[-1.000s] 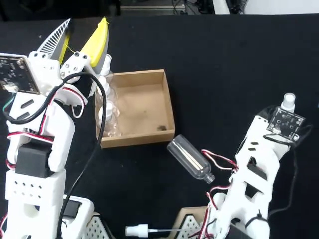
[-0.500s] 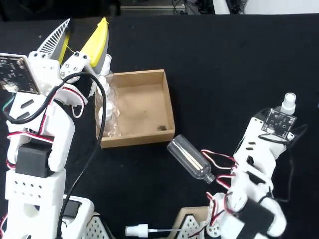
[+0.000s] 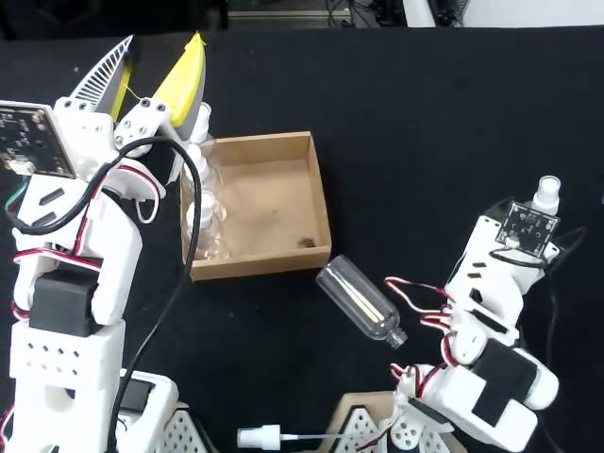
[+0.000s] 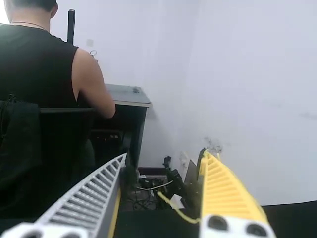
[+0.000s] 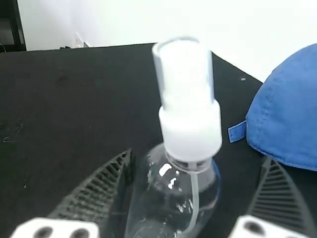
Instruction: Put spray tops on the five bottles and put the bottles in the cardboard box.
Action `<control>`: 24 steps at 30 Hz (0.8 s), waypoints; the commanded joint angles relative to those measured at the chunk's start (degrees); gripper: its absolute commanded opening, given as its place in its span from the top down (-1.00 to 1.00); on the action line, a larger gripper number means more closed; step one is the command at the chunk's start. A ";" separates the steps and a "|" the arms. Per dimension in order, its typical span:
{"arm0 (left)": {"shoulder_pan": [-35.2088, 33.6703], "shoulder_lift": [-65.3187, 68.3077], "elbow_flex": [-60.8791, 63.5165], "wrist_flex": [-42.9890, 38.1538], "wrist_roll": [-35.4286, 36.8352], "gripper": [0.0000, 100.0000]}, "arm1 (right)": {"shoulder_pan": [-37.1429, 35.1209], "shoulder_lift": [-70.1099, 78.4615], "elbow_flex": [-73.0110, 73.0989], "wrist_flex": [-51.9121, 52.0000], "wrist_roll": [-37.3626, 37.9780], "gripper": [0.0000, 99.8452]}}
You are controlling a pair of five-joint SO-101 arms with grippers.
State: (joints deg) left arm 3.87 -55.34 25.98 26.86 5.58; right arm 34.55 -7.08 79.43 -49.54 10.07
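Observation:
The cardboard box (image 3: 283, 143) lies left of centre, with capped clear bottles (image 3: 205, 203) standing along its left wall. My left gripper (image 3: 162, 42) (image 4: 163, 154) hangs open and empty above the box's far left corner. My right gripper (image 5: 198, 156) is open around a clear bottle (image 5: 171, 198) that wears a white spray top (image 5: 189, 114); that top (image 3: 546, 192) pokes out past the right wrist at the table's right side. One bottle with no top (image 3: 359, 300) lies on its side below the box. A loose spray top (image 3: 269, 437) lies at the near edge.
A blue cap (image 5: 287, 109) lies on the black table just beyond the bottle between my right gripper's fingers. The right arm's base and cables (image 3: 425, 302) sit close to the lying bottle. Open black tabletop (image 3: 425, 123) stretches right of the box.
The right arm has folded back and its base joints have swung into view, while the bottle's top has stayed almost in place. The left arm has not moved.

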 commanded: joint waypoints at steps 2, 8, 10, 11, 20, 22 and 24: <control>0.57 -0.79 -1.10 -1.41 0.09 0.57 | -1.14 0.57 -2.95 -1.85 0.62 0.32; 0.57 -0.79 -1.10 -1.41 0.09 0.57 | -1.14 0.57 -2.95 -1.58 0.70 0.67; 0.57 -0.79 -1.10 -1.41 0.09 0.57 | -1.14 0.57 -2.86 -1.49 0.70 0.79; 0.48 -0.79 -1.10 -1.41 0.09 0.57 | -1.14 0.57 -2.86 -1.41 0.70 0.84; 0.48 -0.79 -1.19 -1.32 0.09 0.57 | -0.70 0.57 -2.51 -1.23 0.70 0.89; 0.48 -0.79 -1.19 -1.32 0.09 0.57 | -0.70 0.57 -2.33 -0.62 0.70 0.79; 0.40 -0.79 -1.19 -1.32 0.09 0.57 | -0.70 0.57 -2.51 2.29 0.70 0.65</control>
State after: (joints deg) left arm 3.87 -55.34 25.98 26.86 5.58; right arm 34.55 -6.99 79.43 -49.45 10.42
